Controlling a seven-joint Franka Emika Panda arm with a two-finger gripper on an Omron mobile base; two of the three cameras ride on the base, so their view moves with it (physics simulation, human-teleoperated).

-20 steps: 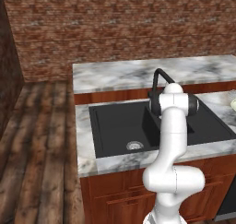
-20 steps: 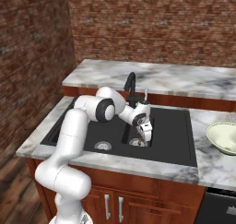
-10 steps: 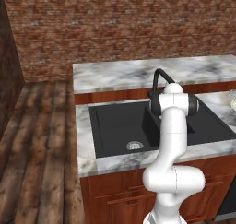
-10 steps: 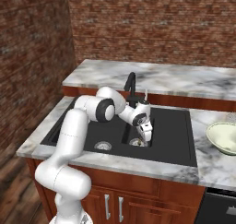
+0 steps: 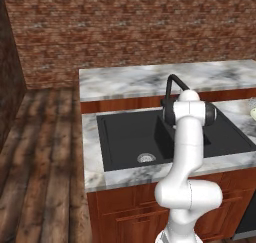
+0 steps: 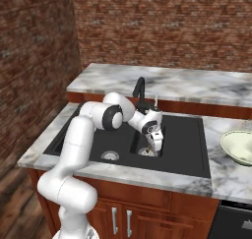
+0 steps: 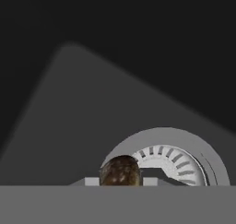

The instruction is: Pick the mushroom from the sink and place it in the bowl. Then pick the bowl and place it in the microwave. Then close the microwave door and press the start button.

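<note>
The arm reaches down into the right basin of the sink [image 6: 182, 139], with the gripper [image 6: 155, 145] pointed at the basin floor, just beside the faucet [image 6: 139, 89]. In the hand view the mushroom [image 7: 120, 171] — a mottled brown lump — sits at the bottom edge between two pale finger pads [image 7: 92, 181], one on either side of it and close against it. Whether the pads actually press on the mushroom cannot be told from these views; the jaws stand narrowed around it, not spread wide. The mushroom lies at the left side of the round steel drain [image 7: 170, 161] in the hand view, partly covering its left rim. In the right base view a small brownish spot shows at the fingertips, low over the basin floor. The bowl [image 6: 238, 147] stands on the marble counter [image 6: 221, 176] to the right of the sink — well apart from the gripper. A second drain [image 5: 146, 158] shows in the left basin.
</note>
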